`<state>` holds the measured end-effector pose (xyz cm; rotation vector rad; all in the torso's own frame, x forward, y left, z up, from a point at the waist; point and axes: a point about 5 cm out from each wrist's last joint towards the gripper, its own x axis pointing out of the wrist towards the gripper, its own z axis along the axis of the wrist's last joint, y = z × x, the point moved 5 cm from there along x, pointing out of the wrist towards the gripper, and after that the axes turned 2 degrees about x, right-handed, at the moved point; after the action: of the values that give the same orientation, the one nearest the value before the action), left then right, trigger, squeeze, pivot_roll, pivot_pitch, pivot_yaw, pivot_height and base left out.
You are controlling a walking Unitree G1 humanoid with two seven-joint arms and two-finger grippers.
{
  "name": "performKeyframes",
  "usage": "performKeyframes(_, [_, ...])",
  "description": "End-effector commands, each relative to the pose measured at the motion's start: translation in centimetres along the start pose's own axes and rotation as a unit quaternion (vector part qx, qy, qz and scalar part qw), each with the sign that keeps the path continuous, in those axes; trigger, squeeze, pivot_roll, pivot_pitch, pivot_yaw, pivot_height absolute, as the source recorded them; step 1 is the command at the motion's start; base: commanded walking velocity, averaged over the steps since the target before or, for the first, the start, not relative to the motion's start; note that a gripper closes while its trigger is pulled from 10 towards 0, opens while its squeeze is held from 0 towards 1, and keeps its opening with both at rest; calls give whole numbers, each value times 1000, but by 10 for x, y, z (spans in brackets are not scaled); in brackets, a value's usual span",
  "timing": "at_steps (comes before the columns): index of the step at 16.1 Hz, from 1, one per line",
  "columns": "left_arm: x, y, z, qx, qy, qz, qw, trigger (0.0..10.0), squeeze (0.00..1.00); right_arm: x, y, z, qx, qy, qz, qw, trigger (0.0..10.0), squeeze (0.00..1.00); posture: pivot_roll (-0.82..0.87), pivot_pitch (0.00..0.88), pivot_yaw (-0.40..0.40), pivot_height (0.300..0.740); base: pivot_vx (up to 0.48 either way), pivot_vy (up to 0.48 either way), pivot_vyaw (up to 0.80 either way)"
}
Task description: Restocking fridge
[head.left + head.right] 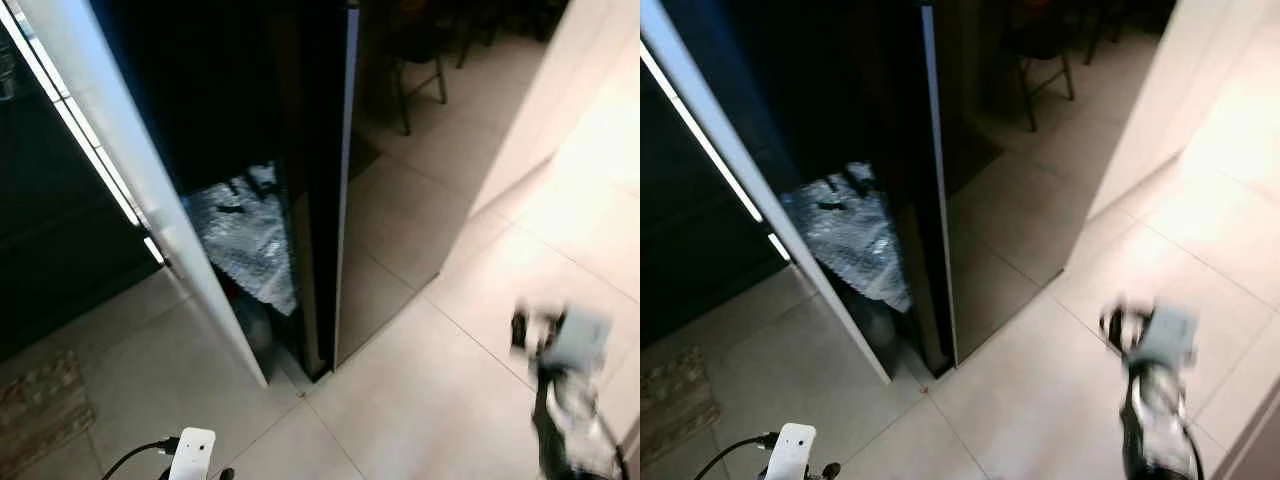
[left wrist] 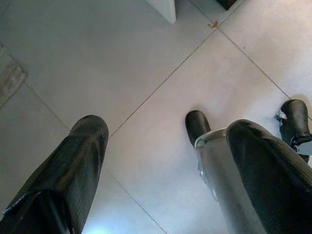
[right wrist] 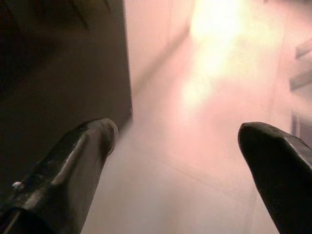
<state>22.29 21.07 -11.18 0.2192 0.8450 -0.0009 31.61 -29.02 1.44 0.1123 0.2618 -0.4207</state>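
The right gripper [image 3: 180, 141], seen in the right wrist view, has its two black fingers [image 3: 78, 161] spread wide with nothing between them, above pale floor washed in warm light beside a dark panel [image 3: 58, 63]. In the left wrist view the left gripper [image 2: 161, 146] is likewise wide open and empty, pointing down at the tiled floor [image 2: 122, 58]; the robot's foot [image 2: 197, 126] shows between the fingers, and a white corner [image 2: 163, 7] of the door stands near a grout line. In the head views the fridge [image 1: 300, 150] stands ahead with its white door [image 1: 130, 170] swung open; low inside the dark interior lies a crinkled silvery bag [image 1: 245, 235]. The right arm [image 1: 565, 370] is blurred over the tiles, and chairs [image 1: 415, 70] are reflected in the dark panel. No label or writing can be read anywhere.
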Motion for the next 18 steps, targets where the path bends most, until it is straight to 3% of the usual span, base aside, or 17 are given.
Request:
performKeyframes(1, [-3, -1, -13, 7, 19, -3, 1000, 10000, 0, -24, -8, -70, -9, 118, -1, 993, 10000, 0, -25, 139, 12, 740, 0, 0, 0])
performKeyframes(3, [-2, -1, -11, 6, 17, -2, 1000, 10000, 0, -48, -8, -115, -46, 205, 16, 978, 10000, 0, -14, 133, 15, 740, 0, 0, 0])
performKeyframes(4, [-2, -1, -10, 7, 16, -2, 1000, 10000, 0, -55, -8, -125, -63, 226, 20, 972, 10000, 0, -14, 133, 15, 740, 0, 0, 0])
performKeyframes(5, [-2, 0, -9, 8, 15, -1, 1000, 10000, 0, -91, -1, -169, -146, 315, 87, 934, 10000, 0, 0, 119, 16, 740, 0, 0, 0])
performKeyframes(6, [-2, 2, -9, 5, 15, 2, 1000, 10000, 0, -103, 0, -181, -174, 335, 104, 920, 10000, 0, 13, 113, 12, 740, 0, 0, 0])
performKeyframes(8, [-2, 4, -10, 0, 14, 6, 1000, 10000, 0, -104, 17, -181, -168, 323, 128, 923, 10000, 0, 10, 110, 11, 740, 0, 0, 216])
performKeyframes(12, [-4, 5, -14, 3, 18, 6, 1000, 10000, 0, -113, 28, -190, -202, 341, 160, 904, 10000, 0, 29, 109, 12, 740, 0, 0, 792])
performKeyframes(18, [-2, 5, -8, -10, 10, 11, 1000, 10000, 0, -120, 28, -196, -219, 350, 172, 894, 10000, 0, 34, 170, 13, 740, 0, 0, 800])
